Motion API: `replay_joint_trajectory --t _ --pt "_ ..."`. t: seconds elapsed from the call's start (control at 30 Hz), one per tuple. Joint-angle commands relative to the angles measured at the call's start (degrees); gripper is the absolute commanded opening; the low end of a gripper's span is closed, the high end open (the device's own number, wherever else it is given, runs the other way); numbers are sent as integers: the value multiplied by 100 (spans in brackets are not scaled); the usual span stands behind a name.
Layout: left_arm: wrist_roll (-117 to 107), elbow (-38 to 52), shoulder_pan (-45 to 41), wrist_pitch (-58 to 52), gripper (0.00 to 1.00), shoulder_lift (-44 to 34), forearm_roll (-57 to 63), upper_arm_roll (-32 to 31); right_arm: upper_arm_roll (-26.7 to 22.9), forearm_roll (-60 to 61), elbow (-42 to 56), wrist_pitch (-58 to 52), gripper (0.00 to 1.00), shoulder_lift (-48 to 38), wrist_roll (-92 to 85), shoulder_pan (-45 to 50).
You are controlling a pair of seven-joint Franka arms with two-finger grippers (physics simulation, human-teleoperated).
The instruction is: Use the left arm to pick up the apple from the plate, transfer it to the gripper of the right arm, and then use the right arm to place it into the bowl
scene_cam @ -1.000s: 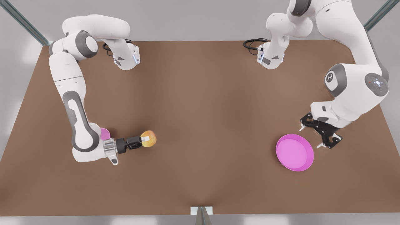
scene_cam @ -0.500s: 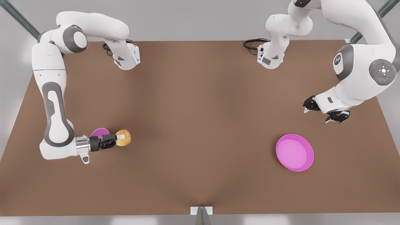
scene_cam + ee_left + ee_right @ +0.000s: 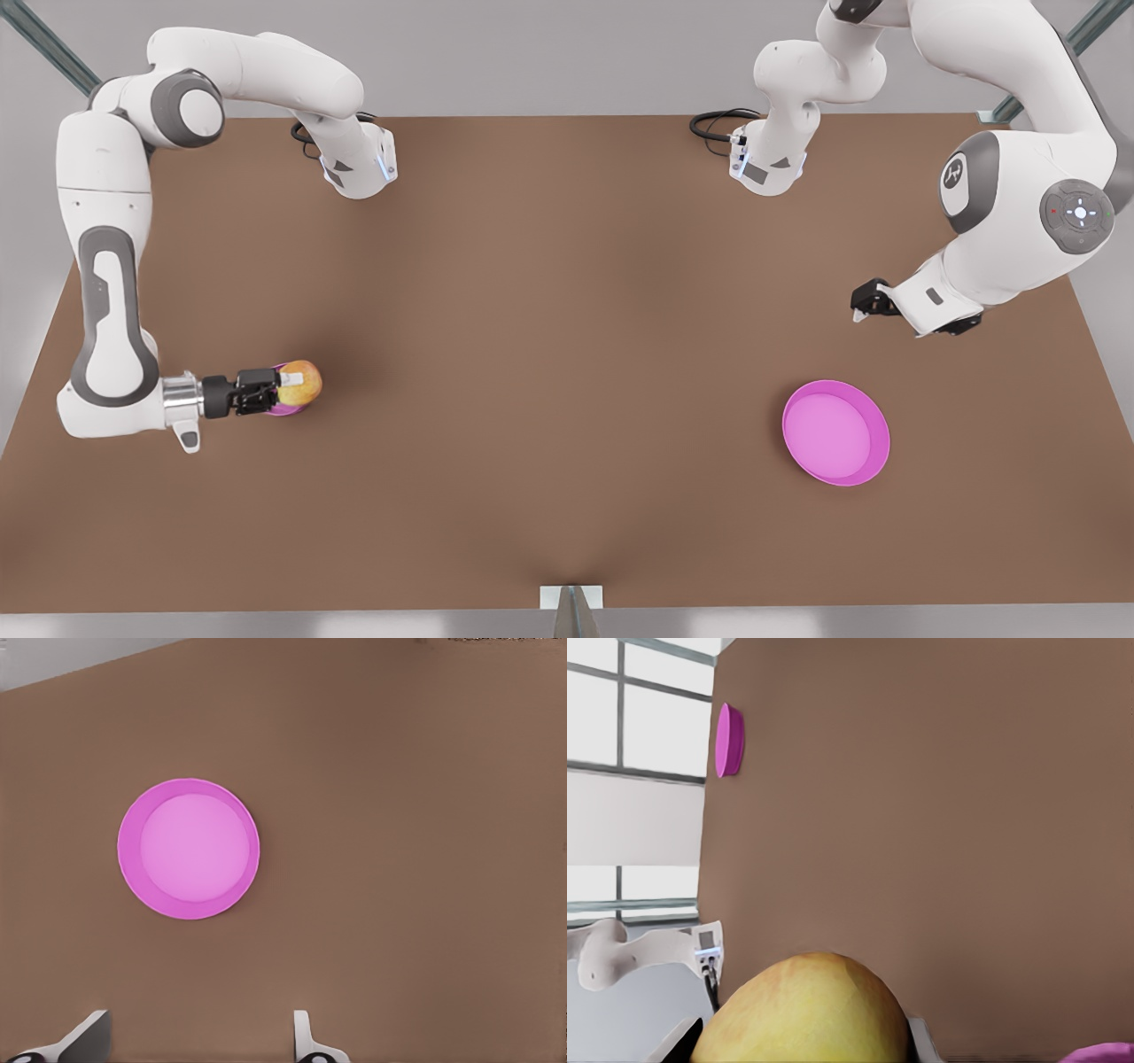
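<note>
At the front view's left, the right gripper point(image 3: 288, 388) lies level and is shut on the yellow-orange apple point(image 3: 304, 381). The apple hangs over the small pink bowl point(image 3: 282, 410), which it mostly covers. In the right wrist view the apple point(image 3: 802, 1010) sits between the fingers, with the bowl's rim point(image 3: 1099, 1052) beside it and the plate point(image 3: 729, 740) far off. The wide pink plate point(image 3: 835, 432) lies bare at the front view's right. The left gripper point(image 3: 912, 315) hovers beyond it, and in the left wrist view its fingertips point(image 3: 303, 1032) are apart, clear of the plate point(image 3: 188, 849).
The brown table point(image 3: 567, 354) holds both arm bases point(image 3: 359, 164) at its far edge, with black cables point(image 3: 713, 124) beside them. A small white bracket point(image 3: 571, 598) sits at the near edge. The left arm's elbow point(image 3: 1028, 204) overhangs the table's side at the front view's right.
The right arm swung the apple toward the front view's left, from beside the bowl to over it. The left arm drew back and away from the plate.
</note>
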Motion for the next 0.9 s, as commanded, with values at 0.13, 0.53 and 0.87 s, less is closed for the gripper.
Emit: replay_joint_trajectory --t 0.13,0.53,0.87 --pt "-940 3 8 -4 100 -3 -107 7 -55 -485 25 121 78 16 -1078 -115" --pt "-922 12 43 22 100 -3 -107 7 -72 -889 60 455 79 51 -1078 -291" --pt "-922 29 52 40 100 -3 -115 7 -142 -1180 42 710 97 60 -1025 -282"
